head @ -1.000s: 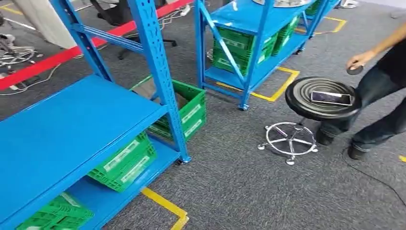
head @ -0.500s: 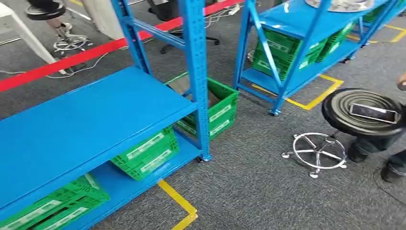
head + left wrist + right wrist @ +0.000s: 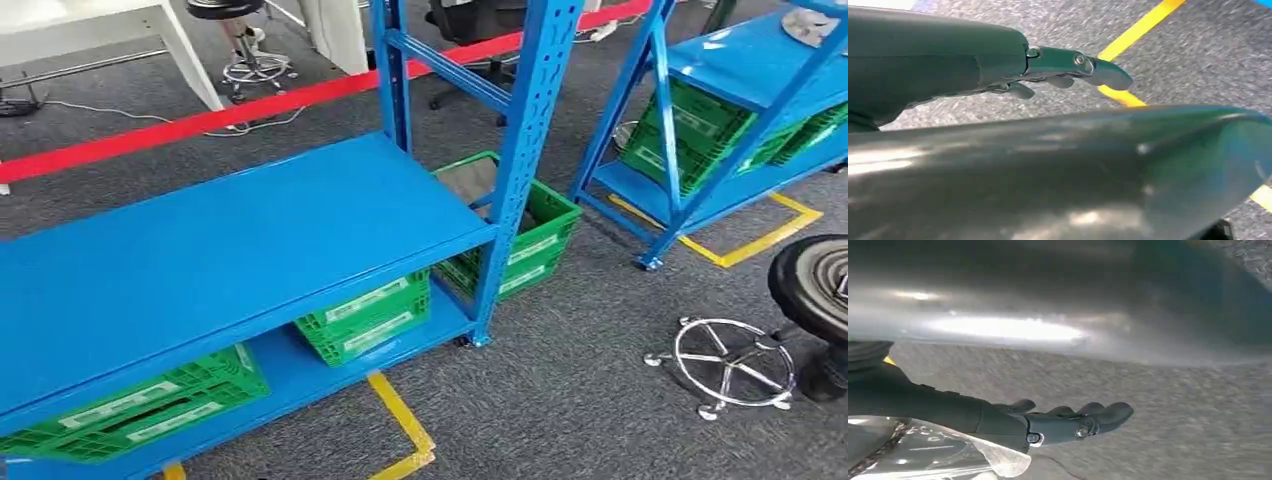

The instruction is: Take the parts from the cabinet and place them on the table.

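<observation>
Camera has swung left: blue cabinet [image 3: 250, 230] now centred, stool [image 3: 812, 285] at three o'clock. Left hand [image 3: 1068, 75] and right hand [image 3: 1068, 422] hang with fingers extended, holding nothing.

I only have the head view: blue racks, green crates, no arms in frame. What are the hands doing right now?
Observer: In the left wrist view, the left hand holds nothing. Its fingers are stretched out and apart.
Operator: What is under it?
Observer: Grey carpet crossed by a yellow tape line.
Operator: And the right one?
Observer: The right hand hangs over carpet with its fingers out. A piece of clear plastic lies against the base of the hand. I cannot tell whether the hand is holding it.
</observation>
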Action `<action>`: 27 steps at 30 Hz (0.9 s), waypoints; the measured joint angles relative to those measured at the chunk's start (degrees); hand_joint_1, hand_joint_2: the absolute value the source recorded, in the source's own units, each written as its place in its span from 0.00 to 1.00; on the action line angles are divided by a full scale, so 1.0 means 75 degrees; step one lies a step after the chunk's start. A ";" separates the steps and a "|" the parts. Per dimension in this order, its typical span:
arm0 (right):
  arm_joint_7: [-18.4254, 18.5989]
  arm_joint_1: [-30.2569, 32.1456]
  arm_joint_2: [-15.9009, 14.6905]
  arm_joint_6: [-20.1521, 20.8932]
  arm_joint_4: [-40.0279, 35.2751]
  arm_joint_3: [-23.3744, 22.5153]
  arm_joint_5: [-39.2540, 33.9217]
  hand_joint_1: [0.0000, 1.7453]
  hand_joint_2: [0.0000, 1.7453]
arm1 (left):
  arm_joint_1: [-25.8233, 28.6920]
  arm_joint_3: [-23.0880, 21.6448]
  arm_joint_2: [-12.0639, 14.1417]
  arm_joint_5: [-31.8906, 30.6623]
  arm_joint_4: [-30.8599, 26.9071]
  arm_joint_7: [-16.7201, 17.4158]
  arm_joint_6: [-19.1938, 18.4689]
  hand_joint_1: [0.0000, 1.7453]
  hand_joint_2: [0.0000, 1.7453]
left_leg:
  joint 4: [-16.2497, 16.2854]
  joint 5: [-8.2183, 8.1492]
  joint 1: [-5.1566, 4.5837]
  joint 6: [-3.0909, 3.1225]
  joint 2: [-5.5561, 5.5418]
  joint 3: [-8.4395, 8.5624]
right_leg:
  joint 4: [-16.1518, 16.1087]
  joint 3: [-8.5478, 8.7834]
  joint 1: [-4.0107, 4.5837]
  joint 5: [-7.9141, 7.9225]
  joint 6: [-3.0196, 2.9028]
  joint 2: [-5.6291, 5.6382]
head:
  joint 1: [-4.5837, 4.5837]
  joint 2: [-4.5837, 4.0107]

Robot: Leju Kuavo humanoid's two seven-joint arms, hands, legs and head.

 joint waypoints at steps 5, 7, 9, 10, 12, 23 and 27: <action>-0.0006 -0.0026 -0.0015 -0.0035 0.0044 0.0000 0.0020 0.00 0.00 | 0.0040 0.0096 -0.0003 0.0067 0.0000 0.0017 -0.0073 0.00 0.00 | 0.0239 -0.0138 0.0000 -0.0218 0.0382 -0.0168 | -0.0025 0.0078 0.0036 0.0012 -0.0238 -0.0490 | -0.0061 0.0000; -0.0006 0.0003 -0.0015 -0.0035 0.0070 0.0000 0.0020 0.00 0.00 | -0.0005 0.0105 0.0003 0.0079 0.0000 0.0018 -0.0096 0.00 0.00 | 0.1339 -0.0663 0.0018 -0.0260 0.0713 -0.0710 | -0.0025 0.0118 0.0090 -0.0035 -0.0327 -0.0780 | -0.0087 0.0000; 0.0012 0.0009 -0.0017 -0.0040 0.0087 0.0000 0.0023 0.00 0.00 | -0.0012 0.0140 -0.0009 0.0145 0.0000 0.0128 -0.0105 0.00 0.00 | 0.2238 -0.0942 0.0026 -0.0265 0.0778 -0.1162 | -0.0024 0.0148 0.0119 -0.0086 -0.0372 -0.1047 | -0.0093 0.0000; 0.0018 -0.0001 -0.0017 -0.0041 0.0090 0.0000 0.0023 0.00 0.00 | -0.0001 0.0169 -0.0015 0.0160 0.0000 0.0184 -0.0102 0.00 0.00 | 0.2213 -0.0819 0.0026 -0.0249 0.0787 -0.1145 | -0.0025 0.0176 0.0132 -0.0106 -0.0372 -0.1150 | -0.0090 0.0000; 0.0029 -0.0035 -0.0017 -0.0044 0.0093 0.0000 0.0023 0.00 0.00 | 0.0008 0.0213 -0.0029 0.0178 0.0000 0.0248 -0.0087 0.00 0.00 | 0.1293 -0.0193 0.0003 -0.0150 0.0861 -0.0694 | -0.0025 0.0260 0.0172 -0.0166 -0.0361 -0.1338 | -0.0093 0.0000; 0.0000 -0.0095 -0.0041 -0.0158 0.0160 0.0003 -0.0035 0.00 0.00 | -0.0065 0.0288 -0.0155 0.0222 -0.0061 0.0370 -0.0163 0.00 0.00 | -0.0209 0.0184 -0.0060 0.0240 0.0784 0.0006 | 0.1598 -0.0434 0.0170 -0.1108 -0.0055 -0.0884 | 0.0029 0.0000; 0.0018 -0.0087 0.0018 -0.0463 0.0186 -0.0003 -0.0073 0.00 0.00 | -0.0044 0.0388 -0.0213 0.0300 -0.0157 0.0423 -0.0274 0.00 0.00 | -0.0189 0.0140 -0.0025 0.0175 0.0342 0.0066 | 0.1333 -0.0626 0.0119 -0.0371 0.0024 -0.0839 | 0.0024 0.0000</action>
